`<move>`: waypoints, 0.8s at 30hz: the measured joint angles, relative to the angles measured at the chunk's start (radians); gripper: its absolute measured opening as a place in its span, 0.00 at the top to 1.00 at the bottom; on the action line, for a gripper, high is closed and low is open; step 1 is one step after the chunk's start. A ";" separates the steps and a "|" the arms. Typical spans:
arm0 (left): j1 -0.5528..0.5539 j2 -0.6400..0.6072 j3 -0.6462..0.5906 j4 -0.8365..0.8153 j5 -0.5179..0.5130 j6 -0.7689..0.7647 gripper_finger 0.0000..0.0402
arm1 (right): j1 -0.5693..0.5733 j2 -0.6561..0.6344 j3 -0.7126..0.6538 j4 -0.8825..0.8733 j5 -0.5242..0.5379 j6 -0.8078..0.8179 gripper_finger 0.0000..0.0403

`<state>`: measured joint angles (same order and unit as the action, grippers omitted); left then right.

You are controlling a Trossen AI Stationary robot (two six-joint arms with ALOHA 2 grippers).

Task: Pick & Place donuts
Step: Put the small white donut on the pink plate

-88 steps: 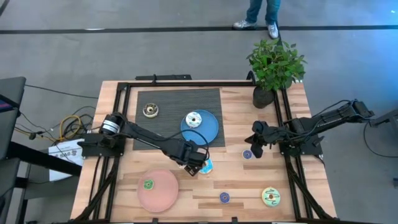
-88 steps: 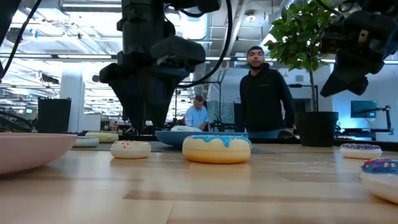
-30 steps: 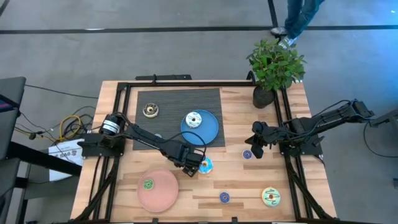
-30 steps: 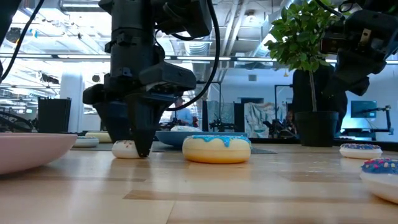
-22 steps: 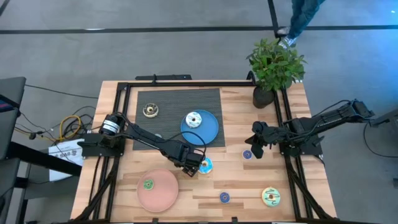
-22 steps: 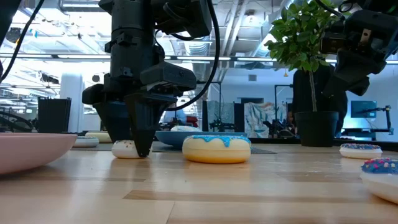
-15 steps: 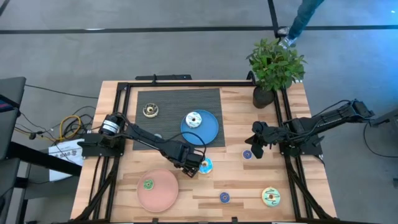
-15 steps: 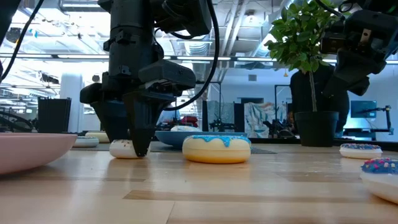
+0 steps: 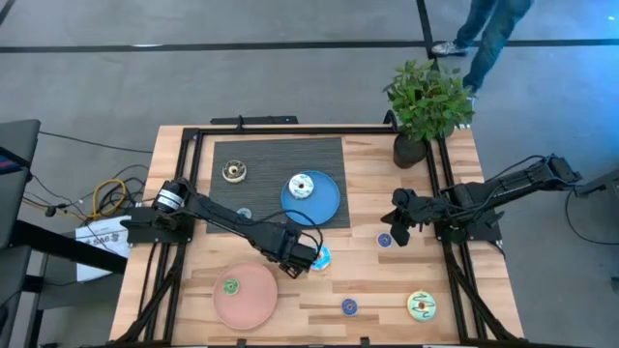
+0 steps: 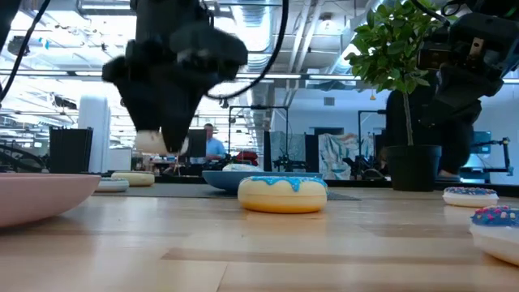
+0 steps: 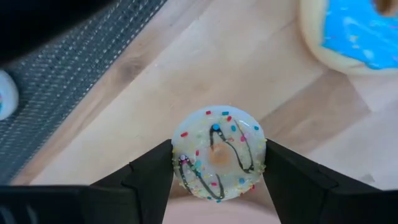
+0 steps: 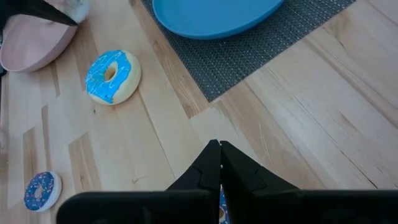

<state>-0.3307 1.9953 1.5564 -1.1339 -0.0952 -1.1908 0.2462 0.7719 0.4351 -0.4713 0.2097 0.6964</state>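
left wrist view: left end effector (image 11: 217,168) grips cream donut (image 11: 218,152).

Left end effector (image 11: 217,180) clamped, right end effector (image 12: 219,163) closed

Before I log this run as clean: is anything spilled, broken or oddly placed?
Nothing stands out. The left gripper holds a small white sprinkled donut between its fingers, lifted off the wooden table. The blue-iced donut lies flat, and the potted plant stands upright.
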 joint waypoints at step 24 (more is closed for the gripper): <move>-0.316 -0.001 0.089 -0.221 -0.014 -0.251 0.44 | 0.000 0.000 0.000 0.094 0.001 0.074 1.00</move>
<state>-0.6471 1.9942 1.6451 -1.3552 -0.1089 -1.4420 0.2462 0.7720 0.4351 -0.3769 0.2107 0.7702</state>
